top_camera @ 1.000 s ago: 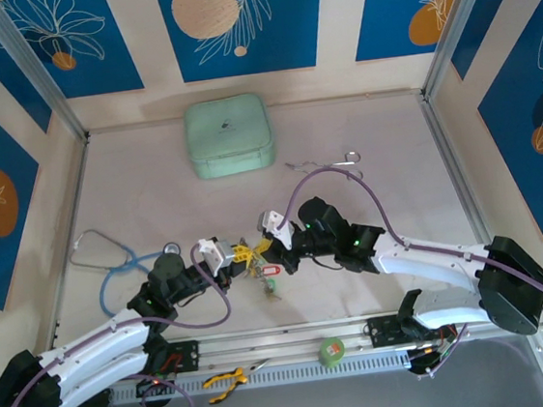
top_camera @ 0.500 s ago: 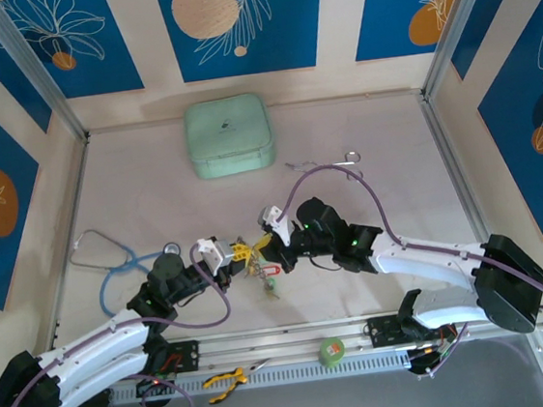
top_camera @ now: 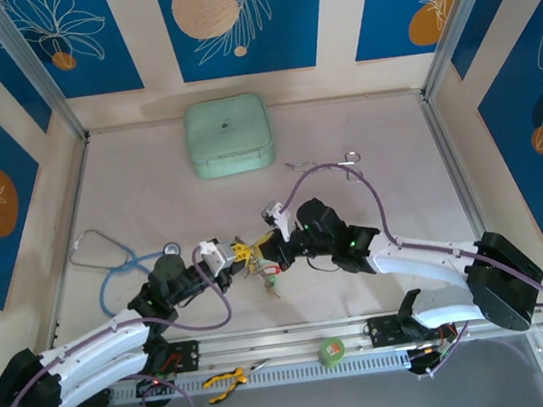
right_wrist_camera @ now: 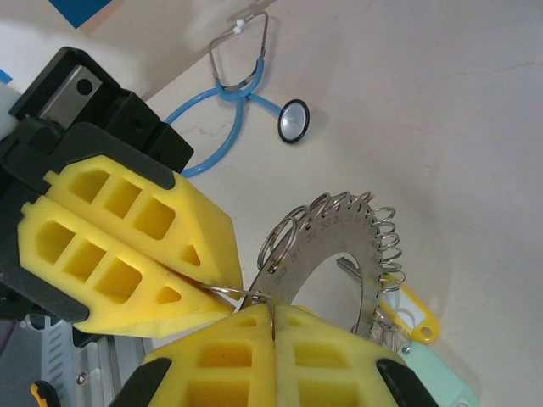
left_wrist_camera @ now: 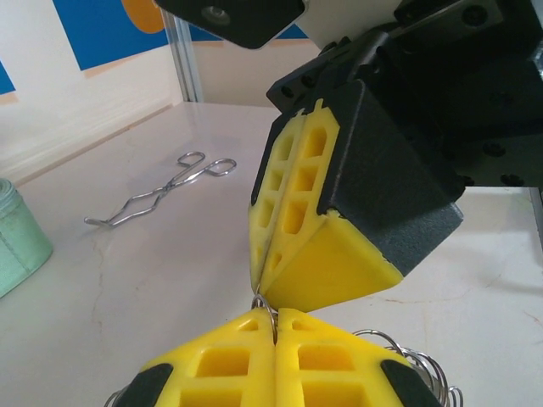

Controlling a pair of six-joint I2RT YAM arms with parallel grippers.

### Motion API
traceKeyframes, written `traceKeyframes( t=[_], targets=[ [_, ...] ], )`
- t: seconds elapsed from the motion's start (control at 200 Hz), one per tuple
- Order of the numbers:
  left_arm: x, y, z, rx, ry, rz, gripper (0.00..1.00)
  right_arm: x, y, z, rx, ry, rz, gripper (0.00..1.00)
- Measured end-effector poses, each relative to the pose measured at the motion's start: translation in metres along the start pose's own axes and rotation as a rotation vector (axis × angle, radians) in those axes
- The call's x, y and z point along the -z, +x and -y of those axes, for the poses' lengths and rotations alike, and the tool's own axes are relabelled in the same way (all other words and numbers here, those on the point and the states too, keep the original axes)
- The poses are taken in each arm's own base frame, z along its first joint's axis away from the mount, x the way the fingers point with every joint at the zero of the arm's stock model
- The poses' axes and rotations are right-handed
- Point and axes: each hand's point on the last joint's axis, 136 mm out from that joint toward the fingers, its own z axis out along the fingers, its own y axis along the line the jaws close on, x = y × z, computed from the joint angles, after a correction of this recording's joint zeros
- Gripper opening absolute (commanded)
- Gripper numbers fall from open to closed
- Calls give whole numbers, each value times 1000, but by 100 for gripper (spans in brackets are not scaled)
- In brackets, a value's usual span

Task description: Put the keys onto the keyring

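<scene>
The keyring (right_wrist_camera: pixel 339 246) is a flat silvery disc with a round hole and several small split rings (right_wrist_camera: pixel 386 242) along its edge, held up off the table. My right gripper (right_wrist_camera: pixel 273 312) is shut on one small split ring at the disc's lower edge. My left gripper (left_wrist_camera: pixel 276 315) is shut on the same spot, tip to tip with the right fingers (left_wrist_camera: pixel 314 212). The keys hang behind the disc with a yellow tag (right_wrist_camera: pixel 411 309) and a green tag (right_wrist_camera: pixel 441 381). From above, a red tag (top_camera: pixel 269 271) dangles between the left gripper (top_camera: pixel 241 255) and the right gripper (top_camera: pixel 262 253).
A blue stethoscope (top_camera: pixel 113 264) lies left of the left arm. Silvery forceps (top_camera: pixel 331 164) lie at the back right, and a mint-green case (top_camera: pixel 229 135) sits at the back. A tape roll (top_camera: pixel 332 351) and yellow-handled pliers (top_camera: pixel 224 379) rest on the front rail.
The right wrist has tipped slightly in place. The hanging keys swung a little. Both grippers stay shut.
</scene>
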Motion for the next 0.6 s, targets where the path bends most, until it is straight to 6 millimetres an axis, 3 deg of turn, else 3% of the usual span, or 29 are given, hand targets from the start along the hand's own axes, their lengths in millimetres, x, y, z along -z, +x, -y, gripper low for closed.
traceKeyframes(
  t=[0.6],
  targets=[
    [4, 1, 0, -45, -17, 49, 0, -4, 2, -3, -178, -69, 9, 0]
  ],
)
